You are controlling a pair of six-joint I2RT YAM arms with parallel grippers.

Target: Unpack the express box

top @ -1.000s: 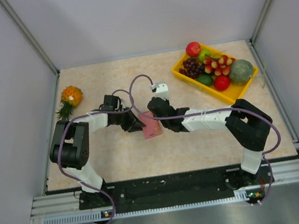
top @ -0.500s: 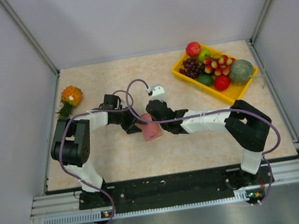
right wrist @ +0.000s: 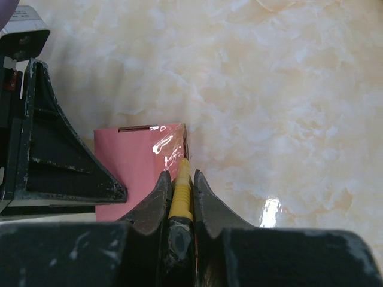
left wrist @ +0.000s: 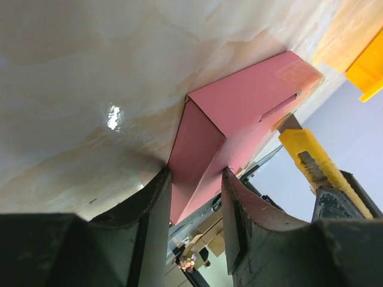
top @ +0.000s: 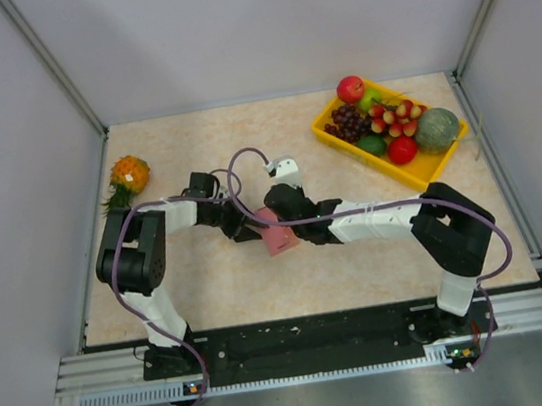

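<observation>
The express box [top: 278, 235] is a small pink carton lying mid-table, between both grippers. My left gripper [top: 249, 229] reaches it from the left. In the left wrist view the box's near end [left wrist: 203, 143] sits between the jaws of that gripper [left wrist: 195, 173], and both fingers touch its sides. My right gripper [top: 292, 224] is shut on a yellow utility knife [right wrist: 181, 179]. The knife tip rests at the taped right edge of the box [right wrist: 139, 156]. The same knife [left wrist: 311, 155] shows beyond the box in the left wrist view.
A yellow tray [top: 410, 172] filled with fruit stands at the back right. A pineapple [top: 126, 177] lies at the left edge of the table. Grey walls close in both sides and the back.
The left gripper's jaws opened and then narrowed onto the box again. Both grippers and the box shifted slightly. The knife stays in the right gripper.
</observation>
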